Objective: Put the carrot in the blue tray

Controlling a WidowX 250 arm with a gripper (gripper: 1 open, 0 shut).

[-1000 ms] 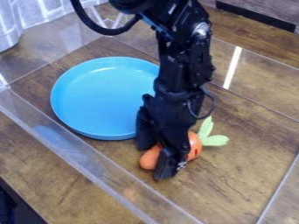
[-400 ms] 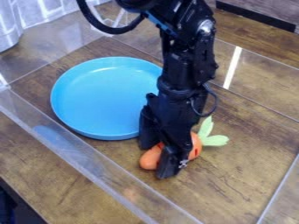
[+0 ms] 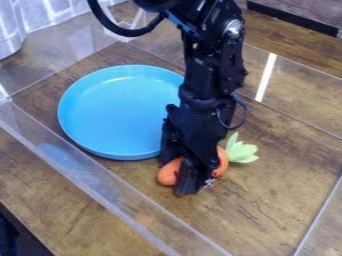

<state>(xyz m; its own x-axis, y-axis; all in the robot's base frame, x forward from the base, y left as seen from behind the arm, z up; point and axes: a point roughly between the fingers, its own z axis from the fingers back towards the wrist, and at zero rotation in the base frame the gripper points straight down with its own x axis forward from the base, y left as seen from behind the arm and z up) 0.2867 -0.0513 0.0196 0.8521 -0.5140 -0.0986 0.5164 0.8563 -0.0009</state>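
Note:
The carrot [image 3: 170, 175] lies on the wooden table right of the blue tray, its orange body low at the gripper's base and its green leafy top [image 3: 241, 152] sticking out to the right. My black gripper [image 3: 191, 172] stands straight down over the carrot, with its fingers closed around the orange body. The gripper hides most of the carrot's middle. The blue tray [image 3: 107, 105] sits flat on the table just left of the gripper, with nothing in it.
A clear plastic wall [image 3: 94, 185] runs along the front and left of the work area. Another clear panel [image 3: 281, 75] stands at the back right. Bare wooden tabletop [image 3: 287, 190] lies to the right of the carrot.
The fingers have closed in on the carrot, and the carrot has shifted slightly. The arm has barely moved.

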